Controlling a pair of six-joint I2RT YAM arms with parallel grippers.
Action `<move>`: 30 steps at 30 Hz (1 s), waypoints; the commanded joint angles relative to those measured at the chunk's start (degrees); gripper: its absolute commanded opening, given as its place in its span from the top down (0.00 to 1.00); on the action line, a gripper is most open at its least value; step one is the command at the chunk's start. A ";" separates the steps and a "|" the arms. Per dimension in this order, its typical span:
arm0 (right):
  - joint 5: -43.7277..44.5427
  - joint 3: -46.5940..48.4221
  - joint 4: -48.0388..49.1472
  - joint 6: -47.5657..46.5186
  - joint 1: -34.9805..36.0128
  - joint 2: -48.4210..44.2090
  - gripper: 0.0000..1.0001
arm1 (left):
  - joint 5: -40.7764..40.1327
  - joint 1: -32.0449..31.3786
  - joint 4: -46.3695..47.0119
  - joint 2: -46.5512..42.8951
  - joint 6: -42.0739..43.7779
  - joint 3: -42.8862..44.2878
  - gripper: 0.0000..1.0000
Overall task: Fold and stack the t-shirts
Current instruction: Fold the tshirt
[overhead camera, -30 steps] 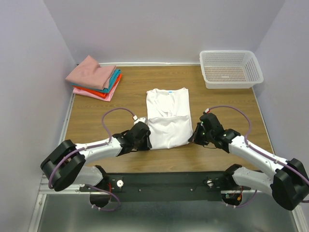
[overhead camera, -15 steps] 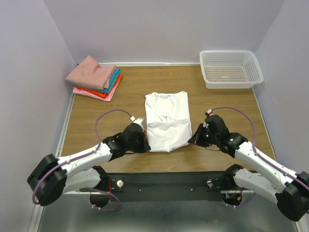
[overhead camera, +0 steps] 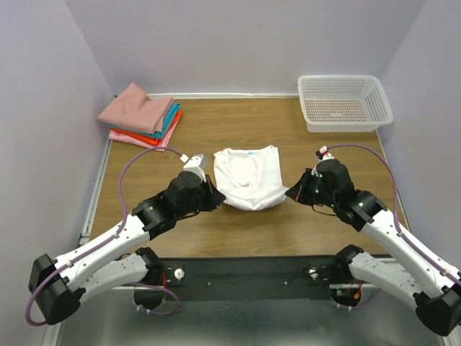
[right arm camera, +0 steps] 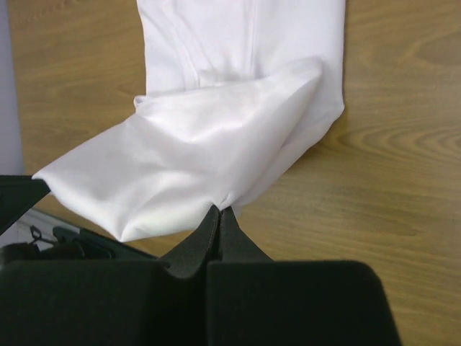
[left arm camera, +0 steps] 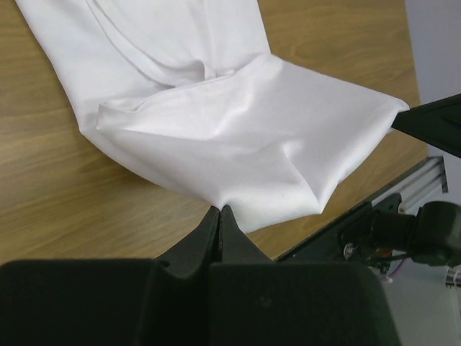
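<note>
1. Change over the last second: both arms lifted the near hem of the white tee [overhead camera: 248, 173] almost straight up. A second earlier the tee lay longer on the table [overhead camera: 324, 231], with the hem close to the near edge. The covered area was now shorter, and the lifted layer hung as a slack fold above the lower layer.

2. Gripper state: the left gripper [overhead camera: 209, 196] was closed tight on the left hem corner. Its wrist view showed the fingertips pinched together with cloth between them [left arm camera: 220, 210]. The right gripper [overhead camera: 292, 194] was likewise clamped on the right hem corner [right arm camera: 218, 210]. No gap showed between either pair of jaws.

3. Task meaning: the half-fold was judged under way but not complete. The hem had not yet been laid down on the upper half, and the tee had not joined the stack [overhead camera: 142, 115].

4. Location: the white tee lay at the table centre, well apart from the stack at the far left.

5. Count:
- Tees: five; one white, four folded in the stack (dusty pink on top, then teal, orange-red, light pink)
- Basket [overhead camera: 344, 102]: one, at the far right
- Grippers: two, both holding cloth
</note>
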 commanded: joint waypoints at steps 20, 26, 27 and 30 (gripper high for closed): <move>23.32 24.72 5.73 -8.31 -3.78 28.03 1.00 | -1.92 18.15 9.36 21.87 8.72 19.05 1.00; 16.66 30.34 8.19 -10.77 -8.09 34.01 1.00 | -0.95 21.39 9.72 30.39 10.22 25.91 1.00; 15.85 30.88 8.54 -11.03 -9.31 35.76 1.00 | -0.78 21.75 9.72 32.49 10.57 26.70 1.00; 12.78 32.81 9.42 -11.82 -11.61 39.46 1.00 | -0.70 22.80 9.54 37.42 11.09 31.17 1.00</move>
